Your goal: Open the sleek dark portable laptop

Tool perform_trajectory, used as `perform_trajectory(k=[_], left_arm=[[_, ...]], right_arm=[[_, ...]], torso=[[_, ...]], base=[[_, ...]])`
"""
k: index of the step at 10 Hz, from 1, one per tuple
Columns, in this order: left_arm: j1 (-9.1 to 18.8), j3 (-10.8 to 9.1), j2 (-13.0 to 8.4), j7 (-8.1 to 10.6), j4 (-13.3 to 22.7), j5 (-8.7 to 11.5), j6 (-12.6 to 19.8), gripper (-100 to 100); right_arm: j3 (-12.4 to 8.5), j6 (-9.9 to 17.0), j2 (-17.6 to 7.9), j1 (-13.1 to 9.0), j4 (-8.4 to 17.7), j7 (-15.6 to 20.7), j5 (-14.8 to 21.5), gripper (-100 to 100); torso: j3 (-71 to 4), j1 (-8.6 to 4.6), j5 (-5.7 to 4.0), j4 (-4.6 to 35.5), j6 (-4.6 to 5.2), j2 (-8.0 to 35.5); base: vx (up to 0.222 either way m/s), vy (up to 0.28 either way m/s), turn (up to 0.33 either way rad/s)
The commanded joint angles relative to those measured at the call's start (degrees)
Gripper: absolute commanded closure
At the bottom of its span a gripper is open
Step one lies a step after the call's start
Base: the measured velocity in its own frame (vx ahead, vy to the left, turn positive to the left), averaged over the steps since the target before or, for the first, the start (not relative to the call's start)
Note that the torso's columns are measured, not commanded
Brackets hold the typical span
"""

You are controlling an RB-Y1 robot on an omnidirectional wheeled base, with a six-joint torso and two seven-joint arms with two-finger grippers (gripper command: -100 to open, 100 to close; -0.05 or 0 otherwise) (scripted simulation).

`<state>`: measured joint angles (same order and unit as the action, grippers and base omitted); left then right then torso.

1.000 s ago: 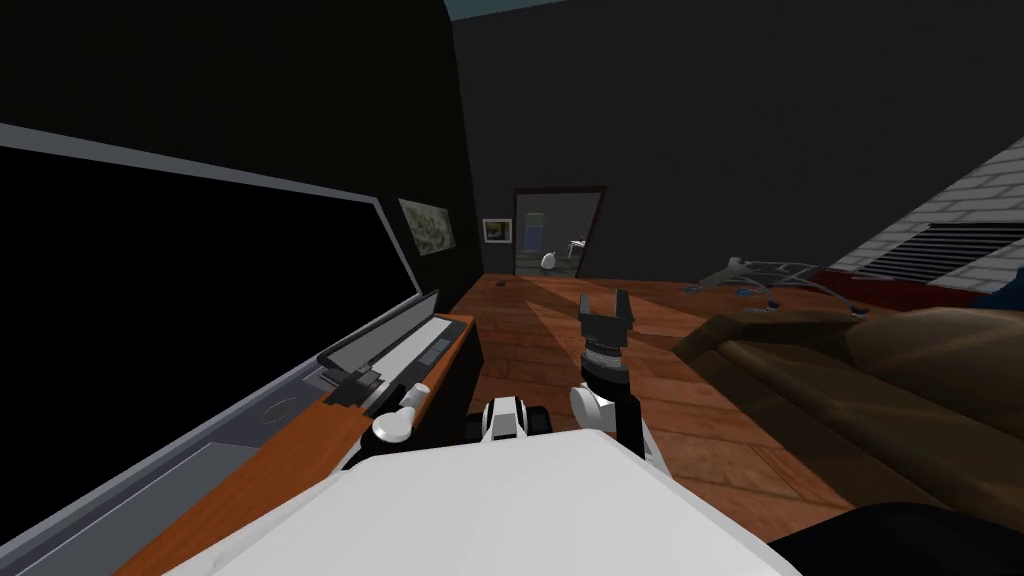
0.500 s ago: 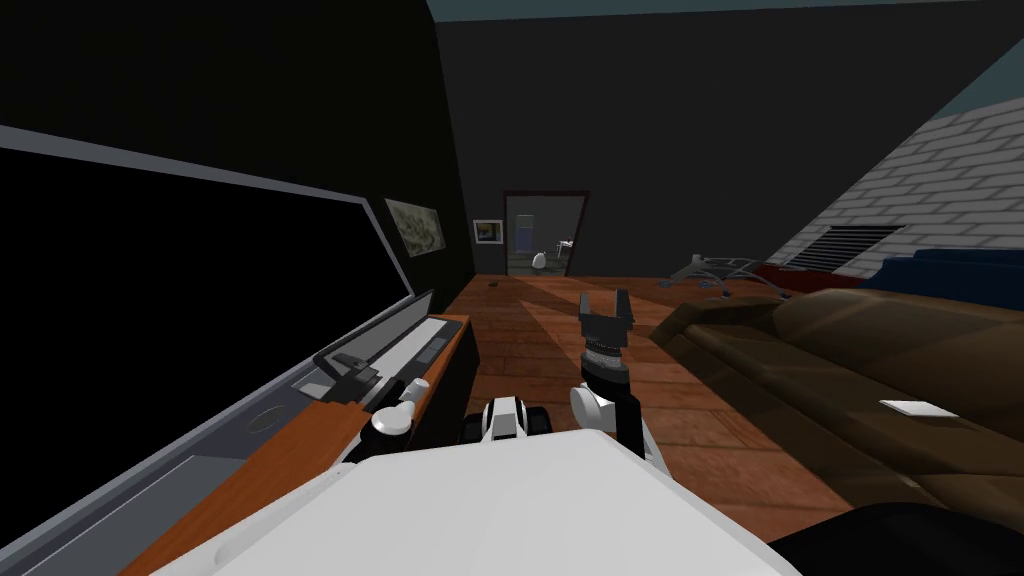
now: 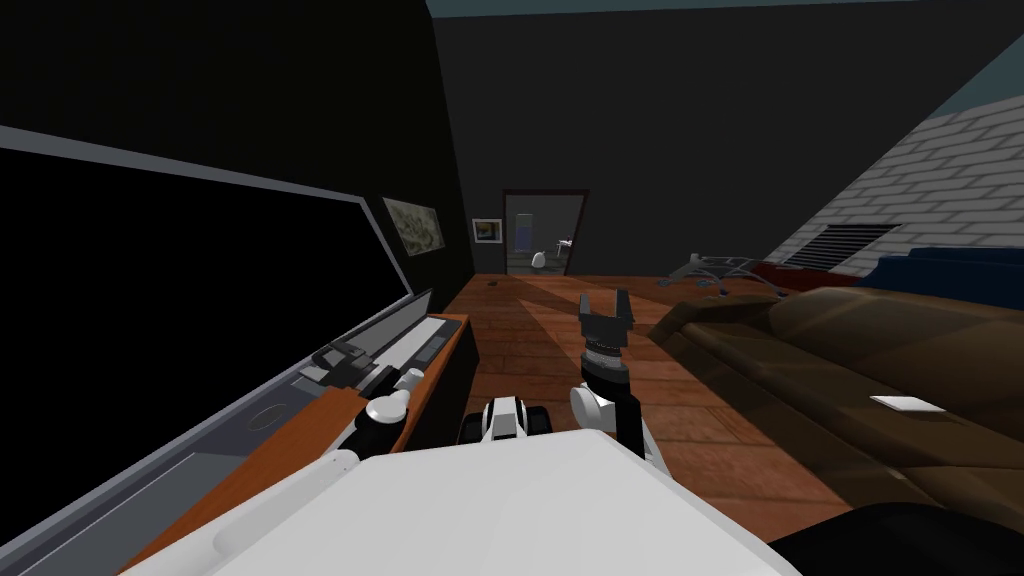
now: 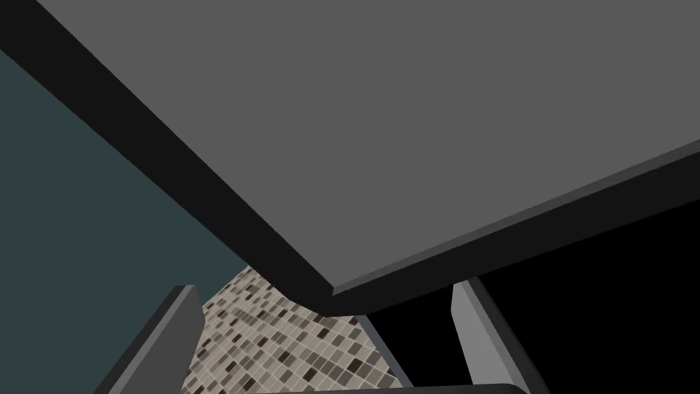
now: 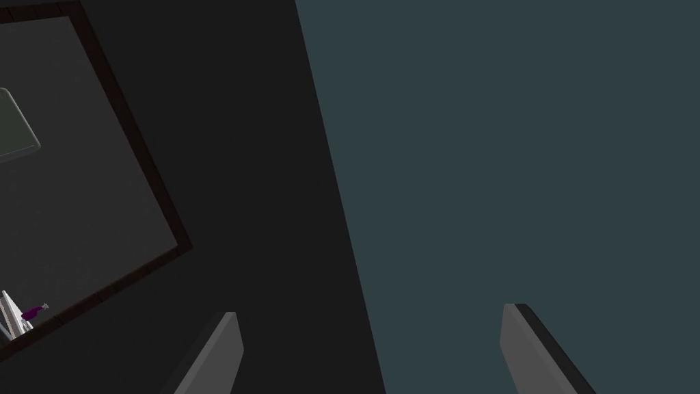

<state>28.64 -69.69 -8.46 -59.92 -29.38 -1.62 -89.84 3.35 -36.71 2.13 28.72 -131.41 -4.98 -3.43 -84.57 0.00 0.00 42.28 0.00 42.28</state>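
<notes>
**Flanking a corner of the laptop point(image 4: 410, 123)**

It lies on the wooden desk point(image 3: 300, 430) at our left, lid partly raised. Our left gripper point(image 4: 322, 287) has its fingers apart, the grey lid's corner between them. Our right gripper point(image 3: 605, 300) hangs mid-room, fingers likewise apart.

Brown desk point(image 3: 290, 445) (wooden) carries the laptop point(image 3: 400, 337).

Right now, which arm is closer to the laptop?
Left. My left fingers bracket a corner of the laptop; my right fingers stand well apart, above the floor.
</notes>
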Motion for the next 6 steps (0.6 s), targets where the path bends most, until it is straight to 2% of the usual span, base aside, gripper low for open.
perform_trajectory(k=[1, 2, 5, 6], left_arm=[[3.0, 0.66, -2.6, 0.52, -0.9, -0.6, 2.3, -100], [3.0, 0.66, -2.6, 0.52, -0.9, -0.6, 2.3, -100], [6.7, 1.25, -5.3, 0.05, -0.8, -1.1, 3.6, -100], [6.7, 1.25, -5.3, 0.05, 0.2, -1.1, 3.6, -100]], right_arm=[[0.0, 0.0, 0.0, 0.0, 0.0, 0.0, 0.0, 0], [0.0, 0.0, 0.0, 0.0, 0.0, 0.0, 0.0, 0], [0.0, 0.0, 0.0, 0.0, 0.0, 0.0, 0.0, 0], [0.0, 0.0, 0.0, 0.0, 0.0, 0.0, 0.0, 0]], torso=[[0.0, -0.05, -0.05, 0.0, 0.04, 0.0], [0.0, -0.12, -0.08, 0.0, 0.06, 0.0], [0.0, -0.08, -0.05, 0.0, 0.05, 0.0], [0.0, -0.09, -0.07, 0.0, 0.05, 0.0]], base=[[-0.054, -0.032, -0.018], [-0.044, -0.025, -0.016], [-0.050, -0.036, -0.010], [-0.038, -0.025, -0.009]])
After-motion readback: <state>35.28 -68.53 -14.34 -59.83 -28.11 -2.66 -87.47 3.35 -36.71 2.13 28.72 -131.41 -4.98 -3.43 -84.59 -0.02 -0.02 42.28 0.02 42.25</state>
